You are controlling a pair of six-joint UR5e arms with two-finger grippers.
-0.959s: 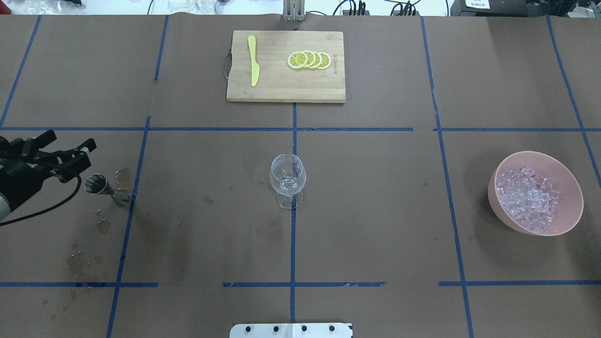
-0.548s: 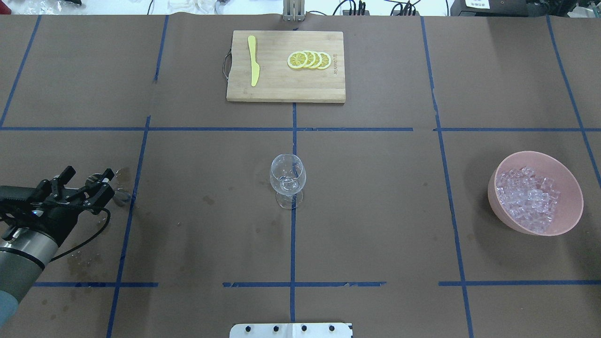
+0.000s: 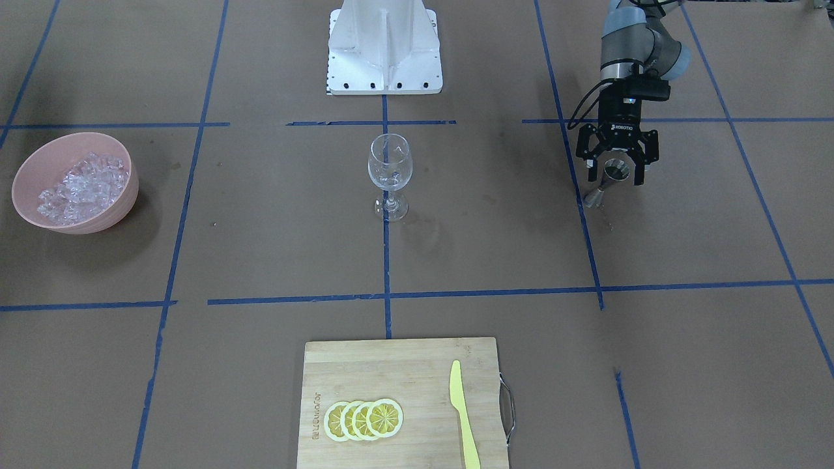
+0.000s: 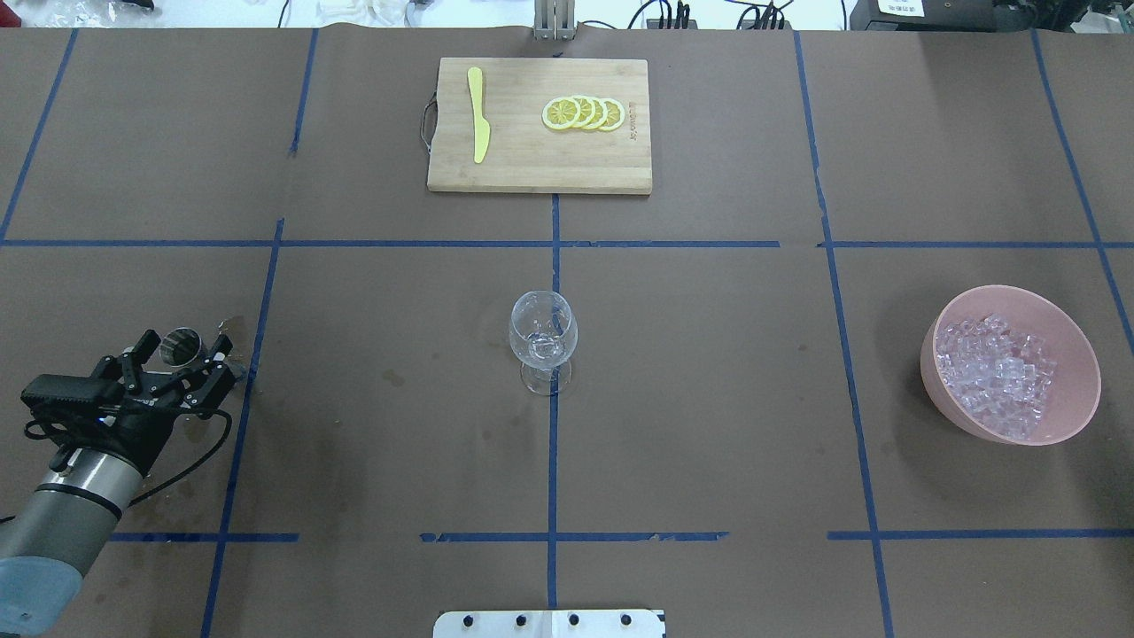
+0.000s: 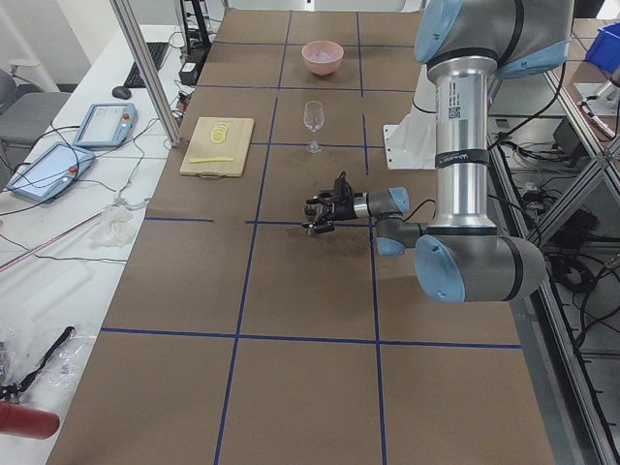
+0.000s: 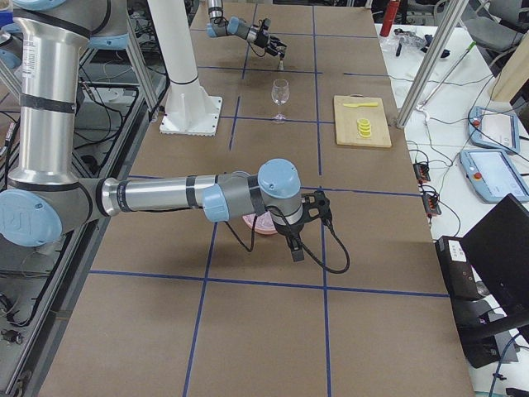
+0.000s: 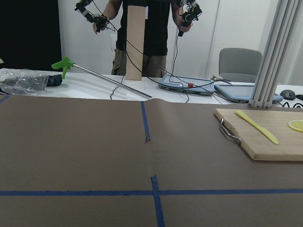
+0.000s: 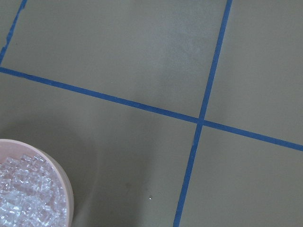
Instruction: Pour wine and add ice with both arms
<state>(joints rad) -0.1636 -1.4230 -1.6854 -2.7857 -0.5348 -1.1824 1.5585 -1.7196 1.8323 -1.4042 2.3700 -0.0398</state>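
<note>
Since a moment ago, the left gripper has come down and in. Now its two fingers sit on each side of the little metal cup near the left edge of the counter. The cup has not moved. The jaws are wide apart, with a gap on each side of the cup's top, so they are not squeezing it.

The ice is a shiny heap in the pink bowl near the right edge of the counter. The right gripper hangs in the air near that bowl. It shows only in the side view, and its jaws are wide open.

The wine glass stands up straight in the middle of the counter, well apart from both grippers. A wooden board lies at the middle of the far edge. On it are a row of lemon slices and a yellow knife.
</note>
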